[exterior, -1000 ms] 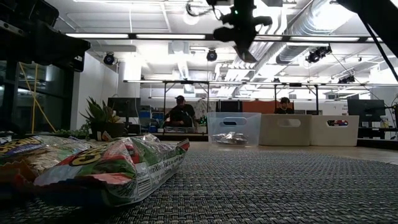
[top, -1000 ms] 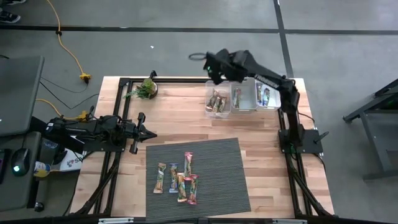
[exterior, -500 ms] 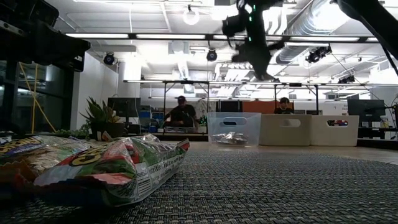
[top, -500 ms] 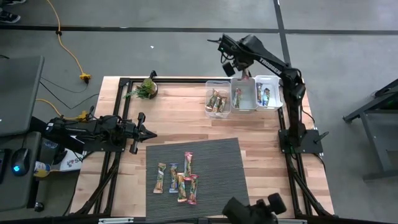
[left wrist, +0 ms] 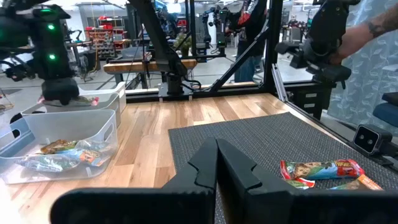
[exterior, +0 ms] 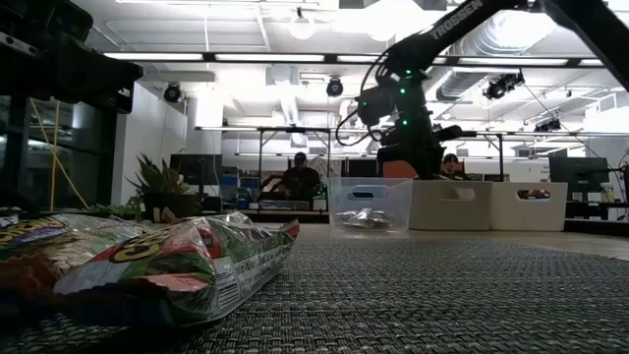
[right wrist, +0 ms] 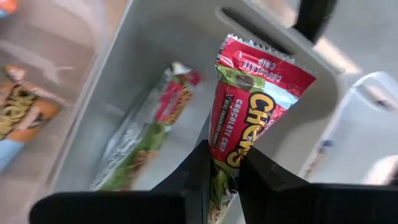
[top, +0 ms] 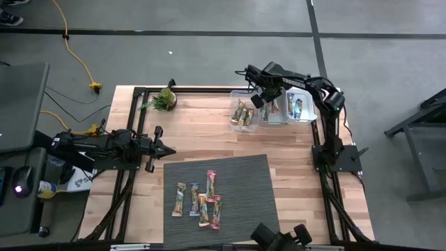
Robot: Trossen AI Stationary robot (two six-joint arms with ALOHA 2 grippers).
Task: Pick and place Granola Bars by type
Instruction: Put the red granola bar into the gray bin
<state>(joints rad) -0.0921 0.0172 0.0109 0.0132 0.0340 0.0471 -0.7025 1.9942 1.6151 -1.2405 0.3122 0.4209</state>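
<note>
We note the right gripper [right wrist: 224,171], clamping a red bar [right wrist: 249,118], has descended over the middle bin [top: 273,118] for release; left gripper [left wrist: 216,163] rests closed.

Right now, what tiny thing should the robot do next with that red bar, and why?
Probably lower a little and let go. The right pincer is shut on the red chocolate chip bar, hanging over the middle bin, where a similar red bar already lies.
</note>
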